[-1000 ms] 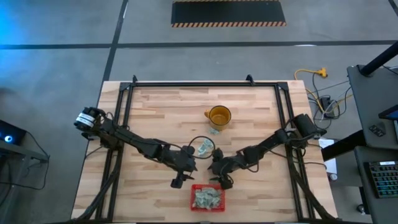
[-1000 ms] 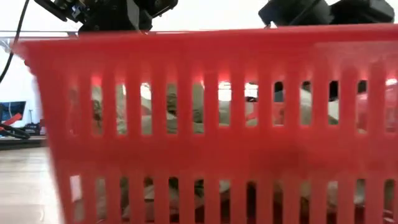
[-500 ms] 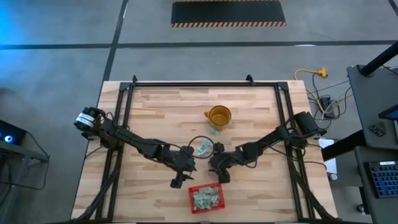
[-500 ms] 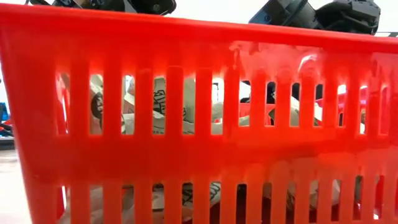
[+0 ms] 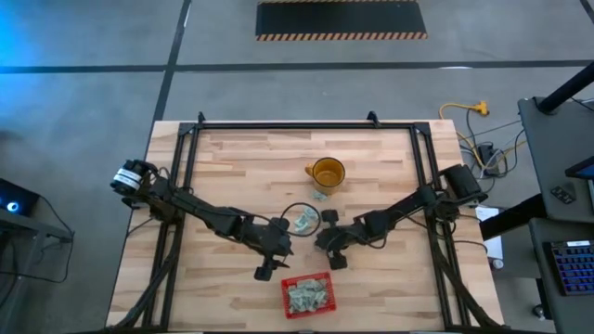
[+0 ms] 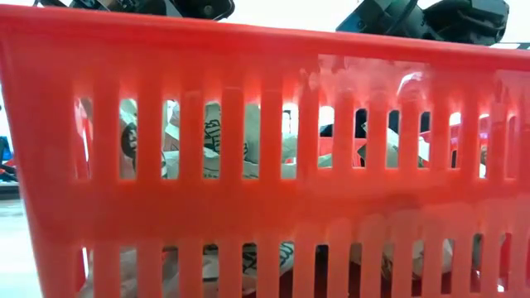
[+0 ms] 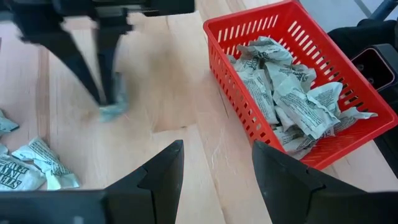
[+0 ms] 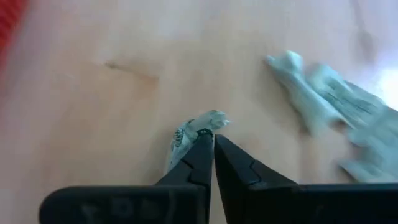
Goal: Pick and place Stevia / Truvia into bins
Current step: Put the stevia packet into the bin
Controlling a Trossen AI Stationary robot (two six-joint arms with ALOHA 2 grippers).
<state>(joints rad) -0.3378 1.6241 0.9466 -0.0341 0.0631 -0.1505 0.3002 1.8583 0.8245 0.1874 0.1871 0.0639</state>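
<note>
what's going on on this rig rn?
Two arms are sorting sweetener packets into a red basket at the table's front edge; it already holds a pile. The right gripper is shut on a crumpled packet at the tabletop, beside the basket. The left gripper hovers open next to the basket, holding nothing. A few loose packets lie mid-table, near a yellow mug.

We find even, bright light on the table (image 5: 232,158), a blue glare at nine o'clock overhead; the red basket (image 6: 265,207) looms soft-focused, and the right wrist view is motion-blurred
</note>
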